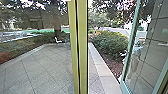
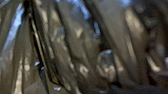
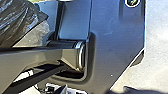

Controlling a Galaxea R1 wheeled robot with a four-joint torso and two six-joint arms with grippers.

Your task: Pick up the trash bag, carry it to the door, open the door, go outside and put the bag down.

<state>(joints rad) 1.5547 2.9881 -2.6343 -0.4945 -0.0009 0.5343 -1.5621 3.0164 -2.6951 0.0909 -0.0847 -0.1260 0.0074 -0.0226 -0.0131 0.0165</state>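
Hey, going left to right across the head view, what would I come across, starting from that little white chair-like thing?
Small white chair-like thing, yellow-green upright frame, green bush, teal-framed glass door.

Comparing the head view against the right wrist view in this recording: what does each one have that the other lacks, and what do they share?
Head view: a yellow-green post, a glass door with a green frame, a leafy shrub and a stone kerb.

Right wrist view: part of the crinkled black trash bag.

Both: pale ground; whether it is the same stretch in each, I cannot tell.
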